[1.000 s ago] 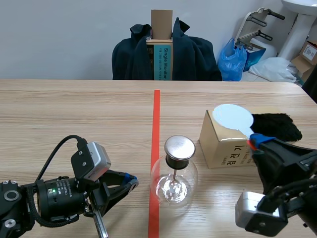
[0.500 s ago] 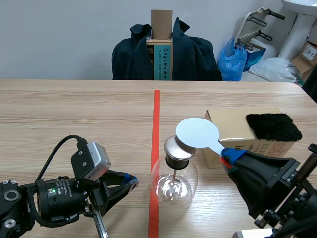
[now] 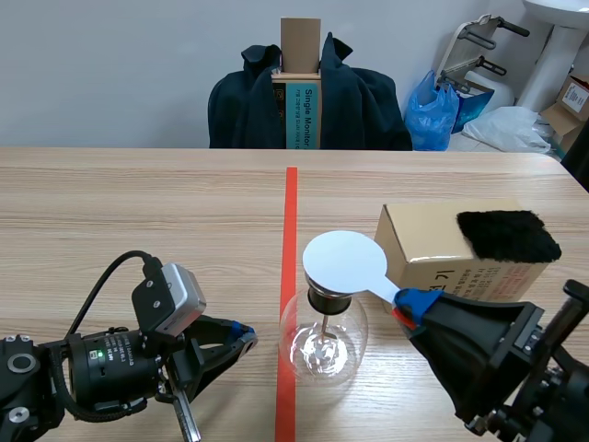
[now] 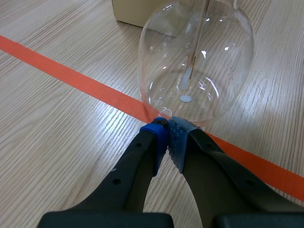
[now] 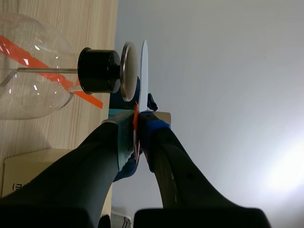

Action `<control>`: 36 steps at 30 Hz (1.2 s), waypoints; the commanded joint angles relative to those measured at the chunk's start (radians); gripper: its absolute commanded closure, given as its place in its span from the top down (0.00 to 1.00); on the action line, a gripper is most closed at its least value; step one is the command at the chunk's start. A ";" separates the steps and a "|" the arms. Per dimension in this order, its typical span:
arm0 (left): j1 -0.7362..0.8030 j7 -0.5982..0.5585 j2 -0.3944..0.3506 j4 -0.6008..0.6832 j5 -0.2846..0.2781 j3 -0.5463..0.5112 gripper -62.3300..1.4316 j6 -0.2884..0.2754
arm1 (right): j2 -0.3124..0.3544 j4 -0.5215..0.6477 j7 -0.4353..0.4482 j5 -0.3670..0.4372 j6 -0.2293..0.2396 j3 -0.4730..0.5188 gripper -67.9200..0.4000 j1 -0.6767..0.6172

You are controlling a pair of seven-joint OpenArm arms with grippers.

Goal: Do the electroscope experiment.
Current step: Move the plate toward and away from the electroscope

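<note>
Disc reaching cap
Right pincer is carrying its clamped disc over, perhaps touching for charging; left pincer is idling closed.

Both arms are cased in black. On the left arm a silver-grey, box-shaped camera housing is carried, and a black cable is looped from it. A green light and small white lettering are seen on the round wrist. The left pincer is formed of two thick black fingers tipped with blue dotted pads. The right pincer is tipped in grey-green and blue.
</note>
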 commanded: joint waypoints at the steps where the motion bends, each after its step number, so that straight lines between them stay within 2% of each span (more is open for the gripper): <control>1: 0.005 -0.017 0.008 0.013 -0.010 -0.010 0.06 -0.002 | 0.008 0.024 0.000 0.012 -0.011 0.006 0.02 0.009; 21: 0.005 -0.017 0.008 0.013 -0.010 -0.010 0.06 -0.002 | 0.008 0.024 -0.021 0.012 -0.011 0.006 0.02 0.009; 36: 0.005 -0.017 0.008 0.013 -0.010 -0.010 0.06 -0.002 | 0.008 0.024 -0.307 0.012 -0.011 0.007 0.02 0.009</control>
